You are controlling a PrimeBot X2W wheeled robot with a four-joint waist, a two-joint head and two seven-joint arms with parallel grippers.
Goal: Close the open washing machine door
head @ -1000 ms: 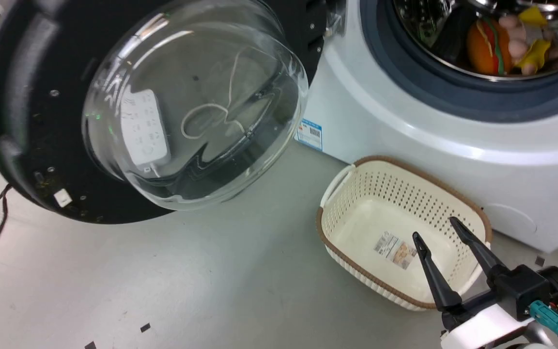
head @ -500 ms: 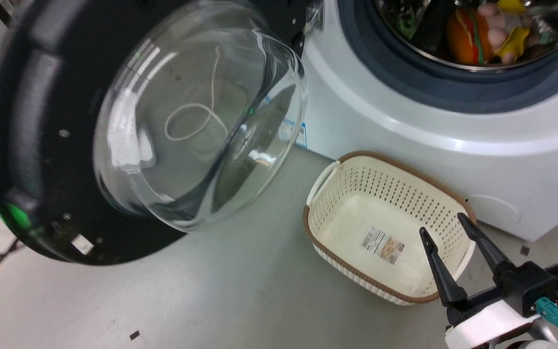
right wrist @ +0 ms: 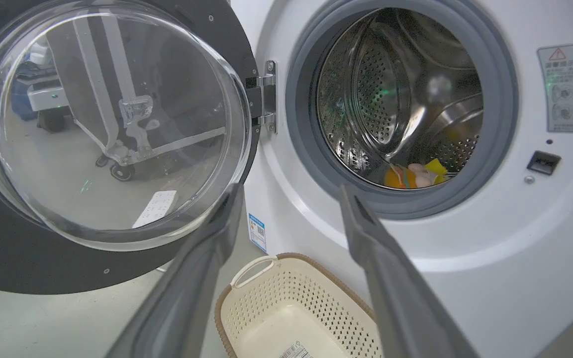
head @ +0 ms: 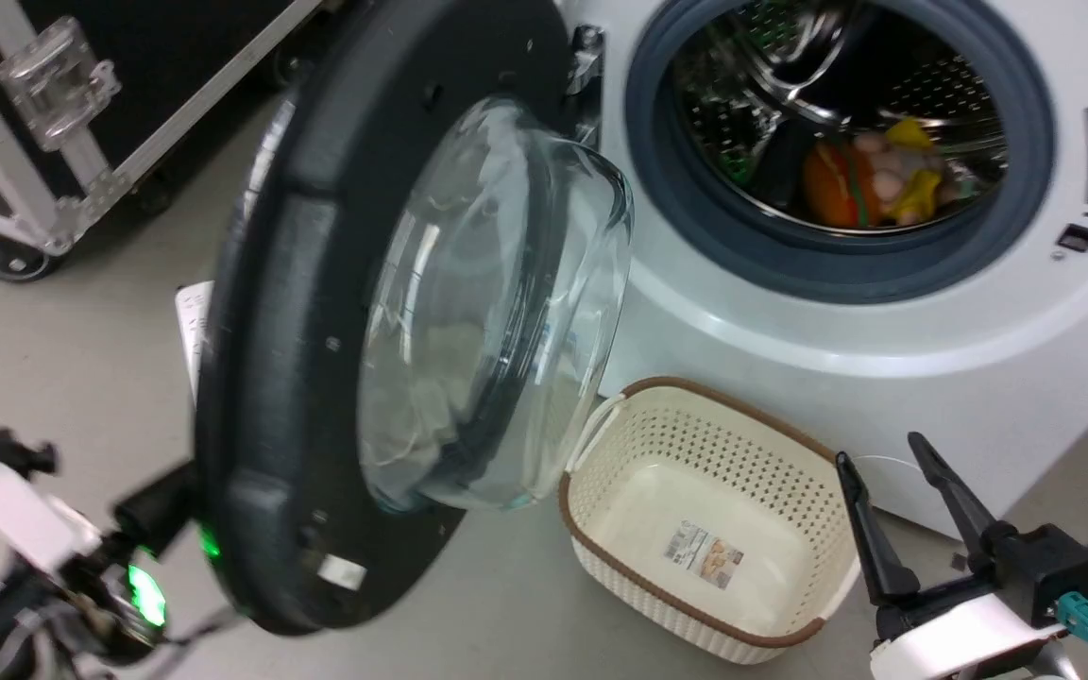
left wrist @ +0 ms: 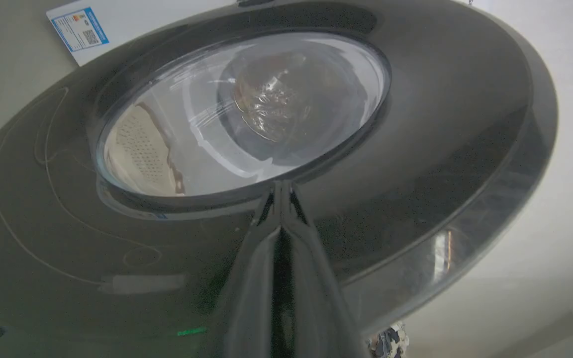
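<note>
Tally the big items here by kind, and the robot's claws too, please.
White front-loading washing machine: 1
Round black-rimmed door with clear glass bowl: 1
Cream perforated plastic basket: 1
Black wheeled case with metal edging: 1
Dark two-fingered grippers: 2 (left gripper shut, right gripper open)
Total: 6

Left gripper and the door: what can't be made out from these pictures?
- Left wrist view: the shut left gripper points at the door's outer face; it touches the door, exactly where, cannot tell.
- Head view: its fingers are hidden behind the door.
- Head view: the drum load is blurred; orange and yellow things, kind unclear.
- Right wrist view: the basket is cut by the bottom edge and the right gripper.
</note>
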